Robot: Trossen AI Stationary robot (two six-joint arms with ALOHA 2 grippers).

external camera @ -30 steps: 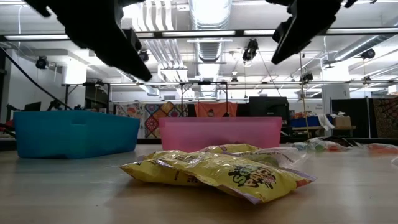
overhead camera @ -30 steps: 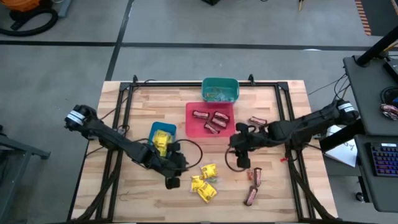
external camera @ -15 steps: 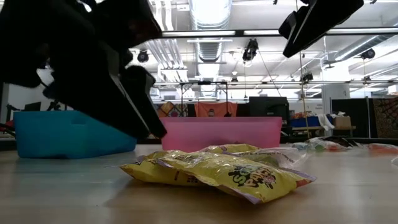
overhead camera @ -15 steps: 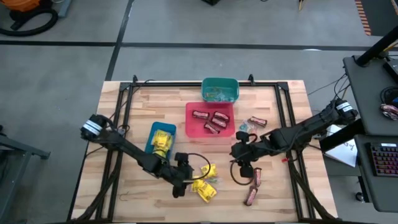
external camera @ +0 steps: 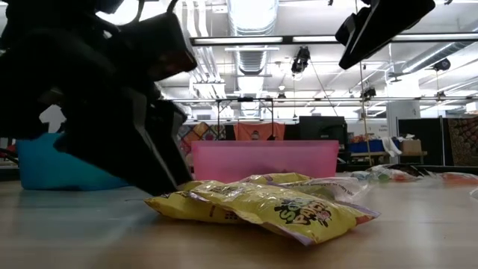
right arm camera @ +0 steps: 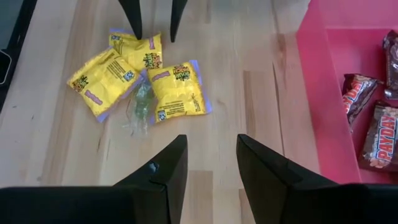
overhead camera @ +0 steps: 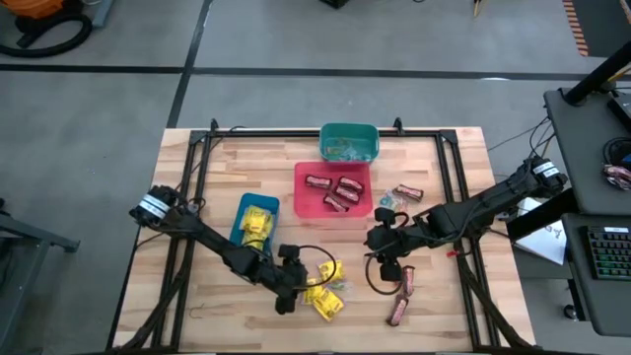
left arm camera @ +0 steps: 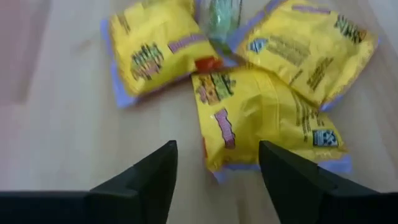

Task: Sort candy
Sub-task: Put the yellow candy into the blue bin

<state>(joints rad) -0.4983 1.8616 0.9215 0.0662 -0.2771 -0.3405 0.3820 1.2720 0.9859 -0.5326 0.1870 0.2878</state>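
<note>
Three yellow candy packets (overhead camera: 325, 288) (external camera: 261, 205) lie flat in a cluster on the wood near the table's front, with a small green wrapped piece (right arm camera: 140, 102) among them. My left gripper (overhead camera: 299, 289) (left arm camera: 217, 149) is low at the cluster's left side and open. Its fingers stand on either side of the near edge of the middle packet (left arm camera: 261, 118), apart from it. My right gripper (overhead camera: 387, 264) (right arm camera: 211, 140) hangs open above the table, right of the packets, with nothing between its fingers.
A blue bin (overhead camera: 240, 219) holds yellow packets and a red bin (overhead camera: 301, 192) holds brown bars. A teal bin (overhead camera: 348, 131) stands at the far edge. Brown bars (overhead camera: 402, 283) (overhead camera: 396, 313) lie right of the cluster, another (overhead camera: 409, 190) beside the red bin.
My left gripper has come down from well above the table to just over the wood, moving toward the yellow packets. My right gripper has shifted a little toward the table's near edge. The candy has not moved.
</note>
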